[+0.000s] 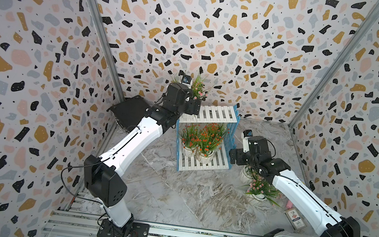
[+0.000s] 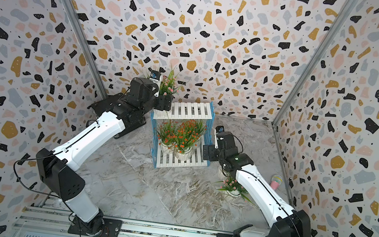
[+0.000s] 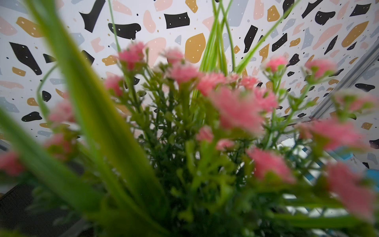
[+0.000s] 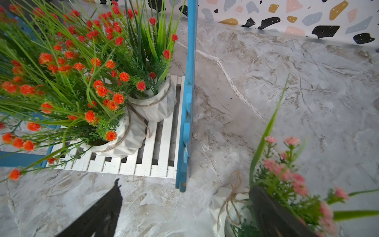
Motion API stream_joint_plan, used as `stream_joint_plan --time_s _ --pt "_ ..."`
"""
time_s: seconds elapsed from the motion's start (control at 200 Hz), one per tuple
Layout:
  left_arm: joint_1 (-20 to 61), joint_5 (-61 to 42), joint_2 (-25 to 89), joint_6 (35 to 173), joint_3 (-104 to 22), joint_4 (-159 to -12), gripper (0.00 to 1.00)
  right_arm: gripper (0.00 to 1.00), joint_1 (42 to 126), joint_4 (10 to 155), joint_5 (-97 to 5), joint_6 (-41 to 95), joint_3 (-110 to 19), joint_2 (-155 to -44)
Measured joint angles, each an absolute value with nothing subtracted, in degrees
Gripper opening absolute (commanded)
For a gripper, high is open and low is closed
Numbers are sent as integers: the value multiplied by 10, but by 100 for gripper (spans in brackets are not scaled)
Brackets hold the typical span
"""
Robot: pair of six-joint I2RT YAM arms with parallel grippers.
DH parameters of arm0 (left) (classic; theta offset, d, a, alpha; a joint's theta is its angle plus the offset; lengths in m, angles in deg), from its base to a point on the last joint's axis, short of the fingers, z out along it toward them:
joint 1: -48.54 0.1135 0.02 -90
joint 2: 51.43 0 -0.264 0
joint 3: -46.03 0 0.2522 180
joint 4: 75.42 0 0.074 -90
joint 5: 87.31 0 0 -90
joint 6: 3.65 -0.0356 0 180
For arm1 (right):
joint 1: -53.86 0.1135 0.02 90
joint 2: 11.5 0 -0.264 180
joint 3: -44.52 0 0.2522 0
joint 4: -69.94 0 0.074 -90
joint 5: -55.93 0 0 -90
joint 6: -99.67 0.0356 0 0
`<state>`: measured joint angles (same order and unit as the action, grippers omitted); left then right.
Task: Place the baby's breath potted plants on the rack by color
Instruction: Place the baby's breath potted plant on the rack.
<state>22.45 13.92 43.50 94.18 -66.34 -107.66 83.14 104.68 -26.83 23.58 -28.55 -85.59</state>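
The rack [image 1: 216, 114] stands mid-table. Three orange-red baby's breath potted plants [image 1: 201, 139] crowd its lower shelf [image 4: 155, 160]. A pink plant [image 1: 197, 88] rises at the upper shelf's left end, right at my left gripper [image 1: 192, 107]. In the left wrist view its flowers [image 3: 235, 108] fill the picture and hide the jaws. My right gripper [image 4: 184, 217] is open beside the rack's blue right frame [image 4: 187, 102], well above the table. A pink plant's white pot [image 4: 227, 205] stands by one finger [image 4: 272, 215], ungripped. Another pink plant [image 1: 260, 188] stands on the table beside the right forearm.
A flat black case [image 1: 128, 113] lies at the back left, behind my left arm. A pink cup [image 2: 276, 183] and a small printed box [image 1: 295, 218] sit near the right wall. Patterned walls close in three sides.
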Motion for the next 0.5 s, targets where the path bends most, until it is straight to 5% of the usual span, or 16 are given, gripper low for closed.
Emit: stream_joint_plan --time_s 0.501 --pt "221 77 341 963 -590 -1032 99 100 831 1050 -269 235 -286 -846"
